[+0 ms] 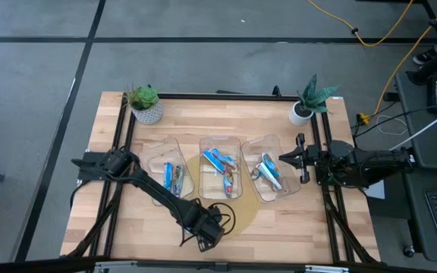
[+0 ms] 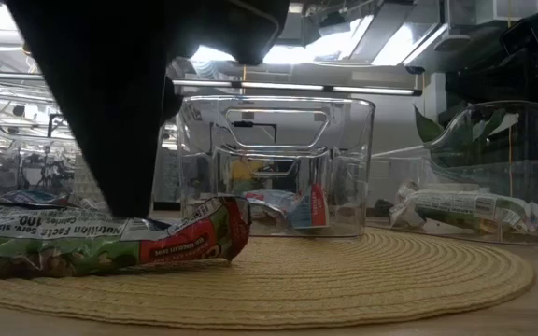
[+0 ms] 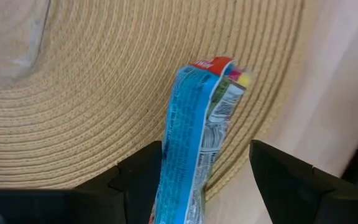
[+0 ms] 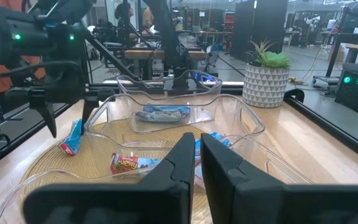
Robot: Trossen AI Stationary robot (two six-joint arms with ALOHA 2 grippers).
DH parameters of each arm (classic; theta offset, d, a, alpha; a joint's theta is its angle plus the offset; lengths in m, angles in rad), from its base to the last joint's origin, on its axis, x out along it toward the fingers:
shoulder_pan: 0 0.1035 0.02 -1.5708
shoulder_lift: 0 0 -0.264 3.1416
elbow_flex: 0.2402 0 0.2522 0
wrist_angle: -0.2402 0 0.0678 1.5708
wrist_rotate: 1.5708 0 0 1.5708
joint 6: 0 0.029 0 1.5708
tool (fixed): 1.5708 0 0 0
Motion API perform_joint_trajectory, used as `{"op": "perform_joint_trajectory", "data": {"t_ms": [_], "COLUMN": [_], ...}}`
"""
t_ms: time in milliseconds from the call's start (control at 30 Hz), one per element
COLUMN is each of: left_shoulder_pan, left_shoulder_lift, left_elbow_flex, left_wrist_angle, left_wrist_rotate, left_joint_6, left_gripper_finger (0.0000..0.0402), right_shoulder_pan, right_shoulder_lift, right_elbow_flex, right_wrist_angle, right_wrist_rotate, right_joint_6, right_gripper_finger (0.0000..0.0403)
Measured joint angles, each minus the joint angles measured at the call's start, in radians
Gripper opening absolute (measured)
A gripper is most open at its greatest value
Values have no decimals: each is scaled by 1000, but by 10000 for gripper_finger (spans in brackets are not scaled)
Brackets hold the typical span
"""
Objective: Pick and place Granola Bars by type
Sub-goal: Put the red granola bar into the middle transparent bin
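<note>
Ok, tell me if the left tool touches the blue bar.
Cannot tell. Left wrist view: the left tool stands open around the blue bar; one finger clear, the other overlapping its edge, contact unclear.

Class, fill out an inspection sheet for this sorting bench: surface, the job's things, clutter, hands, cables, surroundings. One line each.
Surface: wooden table with a round woven mat under the bins.
Job's things: granola bars lie in three clear bins; one blue-wrapped bar lies at the mat's edge.
Clutter: two potted plants at the far corners.
Hands: left hand open, its fingers either side of the blue-wrapped bar; right hand shut, beside the right-side bin.
Cables: yellow cable on the floor, dark cables right of the table.
Surroundings: grey floor; desks and equipment behind.
</note>
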Motion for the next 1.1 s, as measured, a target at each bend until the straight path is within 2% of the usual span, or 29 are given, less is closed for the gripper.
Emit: {"op": "perform_joint_trajectory", "data": {"t_ms": [200, 467, 800, 933, 1100], "left_shoulder_pan": [0, 1, 1, 1, 1], "left_shoulder_lift": [23, 22, 16, 16, 16], "left_elbow_flex": [0, -9, -74, -75, -76], "left_wrist_angle": [-4, -6, 26, 24, 19], "left_wrist_rotate": [-3, -68, -39, -48, -49], "left_joint_6": [-24, -58, -94, -106, -110], "left_gripper_finger": [232, 231, 227, 202, 135], "right_shoulder_pan": [0, 0, 0, 0, 0], "right_shoulder_lift": [0, 0, 0, 0, 0], "right_elbow_flex": [0, 0, 0, 0, 0], "right_wrist_angle": [0, 0, 0, 0, 0], "right_wrist_rotate": [0, 0, 0, 0, 0], "right_joint_6": [0, 0, 0, 0, 0], "right_gripper_finger": [31, 31, 31, 31, 31]}}
